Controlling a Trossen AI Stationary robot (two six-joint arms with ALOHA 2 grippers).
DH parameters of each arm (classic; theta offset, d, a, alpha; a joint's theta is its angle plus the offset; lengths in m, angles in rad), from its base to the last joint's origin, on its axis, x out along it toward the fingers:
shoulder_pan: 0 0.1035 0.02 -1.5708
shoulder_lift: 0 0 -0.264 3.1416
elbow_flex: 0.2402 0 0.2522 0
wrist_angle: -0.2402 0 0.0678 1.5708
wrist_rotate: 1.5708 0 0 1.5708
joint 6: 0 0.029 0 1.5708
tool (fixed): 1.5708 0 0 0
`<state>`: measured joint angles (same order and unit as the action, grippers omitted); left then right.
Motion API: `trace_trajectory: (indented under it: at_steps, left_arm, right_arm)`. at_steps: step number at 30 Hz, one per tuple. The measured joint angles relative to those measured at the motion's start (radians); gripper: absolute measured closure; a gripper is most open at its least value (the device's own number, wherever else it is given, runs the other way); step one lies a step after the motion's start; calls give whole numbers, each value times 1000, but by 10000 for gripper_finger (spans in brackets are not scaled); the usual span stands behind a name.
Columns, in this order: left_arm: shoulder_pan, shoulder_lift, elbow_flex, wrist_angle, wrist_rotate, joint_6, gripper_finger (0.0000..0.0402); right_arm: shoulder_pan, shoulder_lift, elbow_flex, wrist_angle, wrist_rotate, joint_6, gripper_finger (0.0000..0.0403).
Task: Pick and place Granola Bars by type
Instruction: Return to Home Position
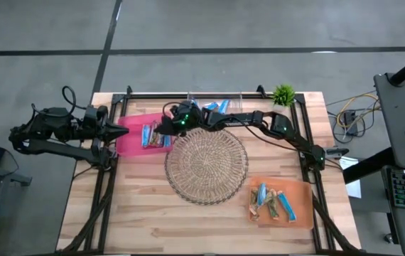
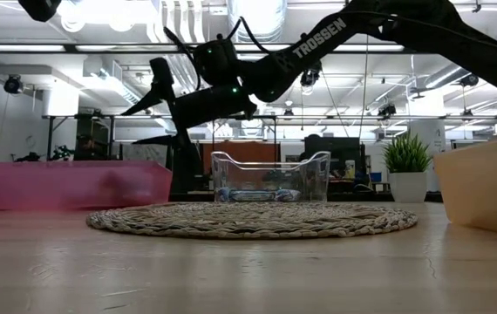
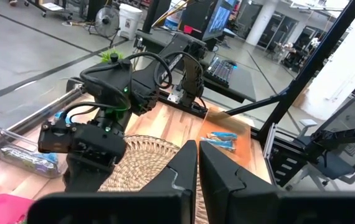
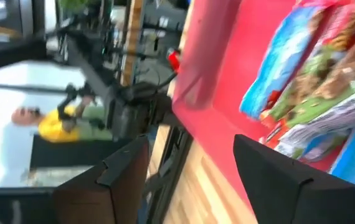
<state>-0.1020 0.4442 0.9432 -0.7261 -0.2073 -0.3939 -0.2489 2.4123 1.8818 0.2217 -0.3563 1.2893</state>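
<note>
Several granola bars (image 1: 153, 135), blue, green-brown and silvery, lie in the pink tray (image 1: 130, 139) at the table's left. More bars (image 1: 272, 201) lie in the orange tray (image 1: 298, 192) near the right corner, and blue ones sit in the clear bin (image 1: 213, 107) at the far edge. My right gripper (image 1: 158, 131) hovers open above the pink tray's right end. The right wrist view shows the bars (image 4: 308, 68) just past its spread fingers (image 4: 190, 149). My left gripper (image 1: 121, 131) waits shut at the pink tray's left edge.
The round wicker tray (image 1: 206, 165) lies at the table's middle with nothing on it. A small potted plant (image 1: 283, 94) stands at the far right corner. A black frame runs along the table's far, left and right edges. Bare wood shows along the near edge.
</note>
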Motion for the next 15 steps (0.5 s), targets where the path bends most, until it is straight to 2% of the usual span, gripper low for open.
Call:
trace_trajectory:
  at_steps: [5,11,15]
  left_arm:
    - [0,0,0,0,-1,19,401]
    - [0,0,0,-1,-57,26,401]
    - [0,0,0,-5,-56,20,401]
  right_arm:
    - [0,-4,12,1,-104,-82,213]
    - [3,-28,23,-1,-176,-181,299]
    - [5,-55,32,2,-242,-273,357]
